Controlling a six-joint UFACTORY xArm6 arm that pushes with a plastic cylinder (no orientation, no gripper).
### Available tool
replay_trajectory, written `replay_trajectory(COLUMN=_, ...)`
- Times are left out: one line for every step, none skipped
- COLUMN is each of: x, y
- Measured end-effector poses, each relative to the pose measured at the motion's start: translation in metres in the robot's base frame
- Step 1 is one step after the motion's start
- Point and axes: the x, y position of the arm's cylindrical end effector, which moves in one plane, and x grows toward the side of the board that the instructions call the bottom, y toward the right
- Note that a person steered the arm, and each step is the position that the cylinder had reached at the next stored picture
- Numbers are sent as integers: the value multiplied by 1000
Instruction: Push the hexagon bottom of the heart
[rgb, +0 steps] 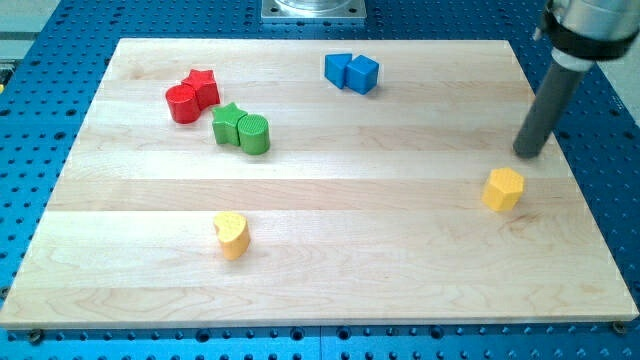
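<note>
No writing, brand or label reads anywhere on the blocks or the board. The surface is a pale wooden board (320, 250) with visible plank seams, lying on a blue perforated metal table (60, 70) dotted with rows of holes; a grey metal base plate (313, 10) peeks in at the top centre of the frame. Over on the right side, my tip (528, 153) is down on the wood, the dark rod rising to the upper right corner of the frame. There is no claw on this rod, so nothing is clenched or released. Just below and slightly left of my tip sits the yellow hexagon (503, 189), near but apart from it. The yellow heart (232, 234) lies well apart, in the lower left of the board. In the upper left, a red cylinder (183, 103) touches a red star (203, 86); just beside them, a green star (229, 122) presses against a green cylinder (254, 133). At top centre, two blue blocks sit touching, one a blue cube (363, 73), the other a blue block (338, 68) whose shape I cannot make out.
</note>
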Motion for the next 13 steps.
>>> replay_trajectory(x=34, y=-3)
replay_trajectory(x=37, y=-65)
replay_trajectory(x=52, y=-198)
replay_trajectory(x=39, y=-137)
replay_trajectory(x=76, y=-115)
replay_trajectory(x=116, y=-151)
replay_trajectory(x=120, y=-173)
replay_trajectory(x=134, y=-145)
replay_trajectory(x=135, y=-171)
replay_trajectory(x=132, y=-239)
replay_trajectory(x=134, y=-233)
replay_trajectory(x=137, y=-245)
replay_trajectory(x=137, y=-283)
